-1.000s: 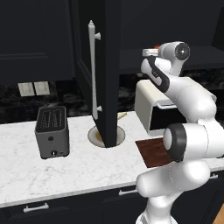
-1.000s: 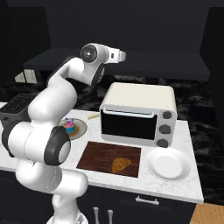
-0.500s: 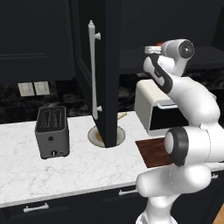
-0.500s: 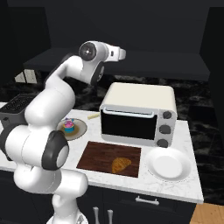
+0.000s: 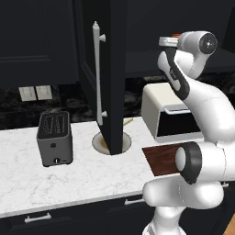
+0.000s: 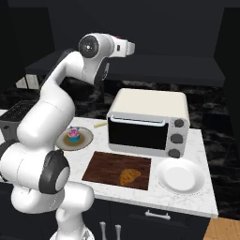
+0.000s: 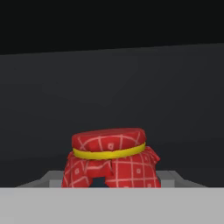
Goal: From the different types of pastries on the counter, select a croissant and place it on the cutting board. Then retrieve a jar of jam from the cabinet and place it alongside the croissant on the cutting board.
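My gripper (image 7: 111,181) reaches into the open black cabinet (image 5: 114,69) and is shut on the jar of jam (image 7: 109,159), whose red checked cloth top with a yellow band sits between the two grey fingertips (image 7: 49,179). From the base, the gripper (image 6: 128,47) is high above the toaster oven, with a sliver of red jar (image 6: 123,38) at the hand. The golden croissant (image 6: 129,176) lies on the dark reddish-brown cutting board (image 6: 105,165), on the white marble counter (image 5: 92,179).
The cabinet door stands open with its white bar handle (image 5: 97,73) over a plate. A cream toaster oven (image 6: 147,121) stands behind the board, a white plate (image 6: 180,176) to its right, a cupcake plate (image 6: 74,139) to its left. A dark toaster (image 5: 55,137) stands on the counter.
The hand has shifted a little up and to the right in the left base view. The jaws have narrowed slightly around the jar.
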Controlling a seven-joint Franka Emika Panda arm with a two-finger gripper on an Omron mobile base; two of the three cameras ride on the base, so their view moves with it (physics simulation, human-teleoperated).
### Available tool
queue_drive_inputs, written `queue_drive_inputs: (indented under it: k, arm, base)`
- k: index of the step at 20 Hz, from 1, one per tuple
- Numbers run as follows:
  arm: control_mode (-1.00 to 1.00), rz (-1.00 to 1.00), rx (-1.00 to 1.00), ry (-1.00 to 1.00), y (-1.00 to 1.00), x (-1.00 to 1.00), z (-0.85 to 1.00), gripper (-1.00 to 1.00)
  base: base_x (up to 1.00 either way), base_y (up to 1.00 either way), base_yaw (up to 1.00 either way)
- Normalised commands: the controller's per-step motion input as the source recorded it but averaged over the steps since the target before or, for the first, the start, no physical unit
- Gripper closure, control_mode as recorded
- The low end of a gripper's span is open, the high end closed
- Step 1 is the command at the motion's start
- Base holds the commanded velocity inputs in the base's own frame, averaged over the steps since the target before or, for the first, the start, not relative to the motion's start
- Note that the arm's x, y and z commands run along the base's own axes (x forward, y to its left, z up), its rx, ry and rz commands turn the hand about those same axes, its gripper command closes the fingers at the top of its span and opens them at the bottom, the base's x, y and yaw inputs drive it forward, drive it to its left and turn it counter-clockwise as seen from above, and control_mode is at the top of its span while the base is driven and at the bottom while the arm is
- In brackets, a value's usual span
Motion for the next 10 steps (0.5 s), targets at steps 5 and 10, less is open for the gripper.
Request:
queue_drive_inputs:
  k: [5, 10]
  arm:
    - [-1.00, 0.00, 0.00, -0.10, 0.00, -0.61, 0.31, 1.00]
    - [-1.00, 0.00, 0.05, -0.13, 0.03, -0.92, 0.02, 1.00]
  base:
    - [0.00, 0.00, 0.00]
    - [0.00, 0.00, 0.00]
